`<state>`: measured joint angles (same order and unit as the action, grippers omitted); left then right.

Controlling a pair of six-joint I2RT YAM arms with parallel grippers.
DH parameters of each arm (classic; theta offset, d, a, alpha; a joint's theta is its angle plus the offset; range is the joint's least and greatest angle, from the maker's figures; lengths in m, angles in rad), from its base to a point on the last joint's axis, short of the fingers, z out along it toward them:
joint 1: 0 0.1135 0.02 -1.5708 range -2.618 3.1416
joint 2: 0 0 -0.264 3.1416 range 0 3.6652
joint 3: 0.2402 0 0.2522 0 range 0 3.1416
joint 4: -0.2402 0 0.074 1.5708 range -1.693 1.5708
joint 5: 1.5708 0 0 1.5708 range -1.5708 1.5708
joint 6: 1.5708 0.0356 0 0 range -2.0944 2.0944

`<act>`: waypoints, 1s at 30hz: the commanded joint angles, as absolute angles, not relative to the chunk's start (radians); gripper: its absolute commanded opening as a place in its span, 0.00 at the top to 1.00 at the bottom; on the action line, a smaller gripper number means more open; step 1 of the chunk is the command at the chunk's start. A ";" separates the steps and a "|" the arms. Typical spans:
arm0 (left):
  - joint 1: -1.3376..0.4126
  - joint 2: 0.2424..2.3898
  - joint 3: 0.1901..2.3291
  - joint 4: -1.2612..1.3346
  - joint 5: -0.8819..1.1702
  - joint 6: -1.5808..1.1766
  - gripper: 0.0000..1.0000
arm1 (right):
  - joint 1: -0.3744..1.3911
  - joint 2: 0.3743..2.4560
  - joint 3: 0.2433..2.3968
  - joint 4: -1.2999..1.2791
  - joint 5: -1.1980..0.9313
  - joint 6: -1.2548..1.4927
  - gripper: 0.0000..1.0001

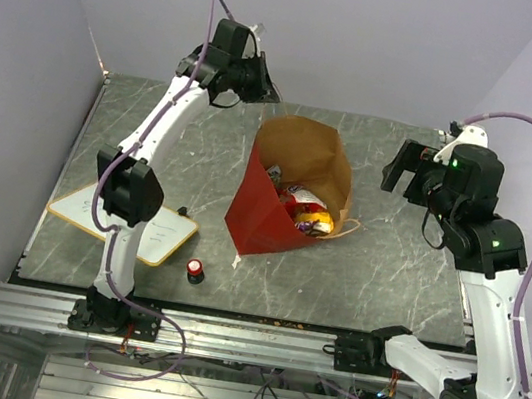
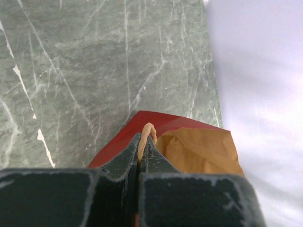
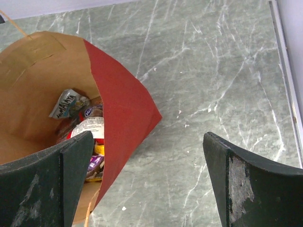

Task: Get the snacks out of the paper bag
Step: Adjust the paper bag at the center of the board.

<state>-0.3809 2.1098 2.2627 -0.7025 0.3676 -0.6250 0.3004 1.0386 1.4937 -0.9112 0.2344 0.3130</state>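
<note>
Farther from us, the left pincer [image 2: 143, 147] is clamped together on the thin string handle [image 2: 149, 128] at the far rim of the paper bag [image 1: 264, 214]. The right pincer [image 3: 147, 137] hangs beside the bag's mouth with its fingers wide apart, holding nothing.

We judge the step to be steadying the bag by its handle so the other arm can reach in. The table [image 1: 236, 131] offers bare room right of the bag, though its right edge and the wall sit near that arm.

The bag gapes open, and the snacks [image 1: 307, 211] are heaped deep inside. We would hold the string gently and enter through the mouth, clear of the red flank. The whiteboard [image 1: 154, 233] and the small knob [image 1: 195, 270] lie toward the near left, apart from the bag.
</note>
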 commanded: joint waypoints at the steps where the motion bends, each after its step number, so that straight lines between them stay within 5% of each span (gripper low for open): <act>1: -0.354 2.101 2.341 -0.617 0.400 -0.614 0.93 | 0.305 1.049 1.486 -0.872 0.181 0.279 0.00; 17: -0.195 2.144 2.505 -0.488 0.603 -0.550 0.93 | 0.304 1.085 1.501 -0.886 0.102 0.275 0.01; 30: -0.242 1.972 2.226 -0.430 0.675 -0.497 0.93 | 0.310 1.123 1.477 -0.844 -0.083 0.264 0.03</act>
<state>-0.2142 2.0907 2.2654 -0.4782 0.6331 -0.5438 0.3031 1.1183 1.4933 -0.8814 0.0109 0.2855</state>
